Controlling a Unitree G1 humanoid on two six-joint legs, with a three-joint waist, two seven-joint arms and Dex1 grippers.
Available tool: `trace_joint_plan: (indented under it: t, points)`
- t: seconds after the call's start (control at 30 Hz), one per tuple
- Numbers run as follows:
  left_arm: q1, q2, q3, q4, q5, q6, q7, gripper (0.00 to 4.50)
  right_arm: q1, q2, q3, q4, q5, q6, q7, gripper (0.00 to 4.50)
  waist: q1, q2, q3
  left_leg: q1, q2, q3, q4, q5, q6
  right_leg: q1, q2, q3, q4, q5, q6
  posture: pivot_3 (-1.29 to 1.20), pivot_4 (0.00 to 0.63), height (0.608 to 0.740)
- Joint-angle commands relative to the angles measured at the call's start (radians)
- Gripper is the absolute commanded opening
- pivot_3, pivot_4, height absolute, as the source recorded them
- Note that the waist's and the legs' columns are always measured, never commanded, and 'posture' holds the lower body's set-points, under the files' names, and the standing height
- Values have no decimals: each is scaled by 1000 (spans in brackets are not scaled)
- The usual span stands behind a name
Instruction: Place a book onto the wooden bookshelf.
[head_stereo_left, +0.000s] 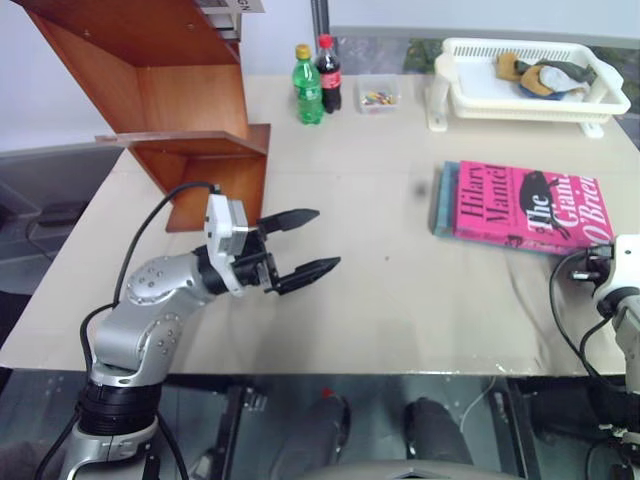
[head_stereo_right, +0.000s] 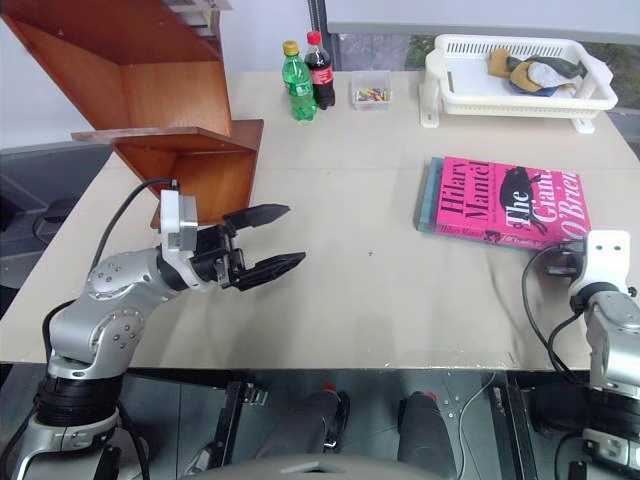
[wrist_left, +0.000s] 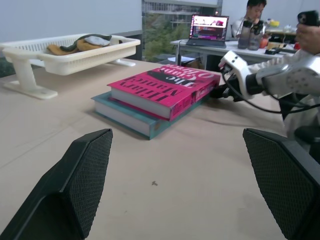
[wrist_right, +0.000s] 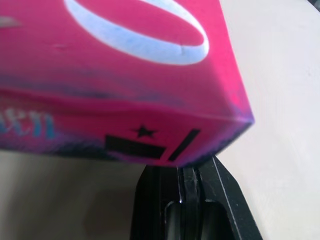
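The left tool (head_stereo_left: 304, 243) hangs above the bare middle of the surface (head_stereo_left: 400, 300) with its two black fingers spread wide and nothing between them. It points level, across toward the book (head_stereo_left: 525, 205), which lies well away from it on the far side of the surface.

The book rests flat, cover up, on top of a thinner teal book (wrist_left: 131, 116) whose edge shows along the spine side. Both sit on the surface, not on any shelf.

The right tool (wrist_right: 186, 192) is at the near corner of the pink book. In its wrist view its fingers are pressed together, with the book's corner just above their tips; whether they touch the book cannot be told.

The wooden bookshelf (head_stereo_left: 185, 95) stands just behind the left tool, at the surface's left rear corner. Beyond the left tool, farther back, stand a green bottle (head_stereo_left: 307, 87) and a cola bottle (head_stereo_left: 328, 73) side by side, with a small clear box (head_stereo_left: 377, 96) beside them. A white basket tray (head_stereo_left: 530, 85) holding some cloth items sits behind the books.
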Motion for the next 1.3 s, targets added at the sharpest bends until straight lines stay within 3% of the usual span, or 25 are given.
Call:
trace_joint_plan:
  t: [0.03,0.6,0.9,1.3]
  points:
    - [-13,6,11,-46,-25,2,3,4500,-4,8,-9,9,13,-55,8,27,0,0,0,0,0,0,0,0,0,0,0,0,0,0,0,0,150,740]
    - [-10,28,18,-58,-72,33,-22,4500,137,106,53,-227,155,-98,150,27,-24,0,0,1,0,0,0,0,0,0,1,1,1,0,0,0,150,740]
    - [-26,89,7,-33,-124,81,-143,4500,214,161,153,-394,178,-82,154,27,-22,0,0,1,0,1,0,0,0,-1,1,2,1,0,0,0,150,740]
    - [-55,89,-9,-5,-114,102,-187,4500,271,267,346,-552,158,-55,112,27,-22,1,0,1,0,1,-1,0,0,-3,1,2,1,0,0,0,150,740]
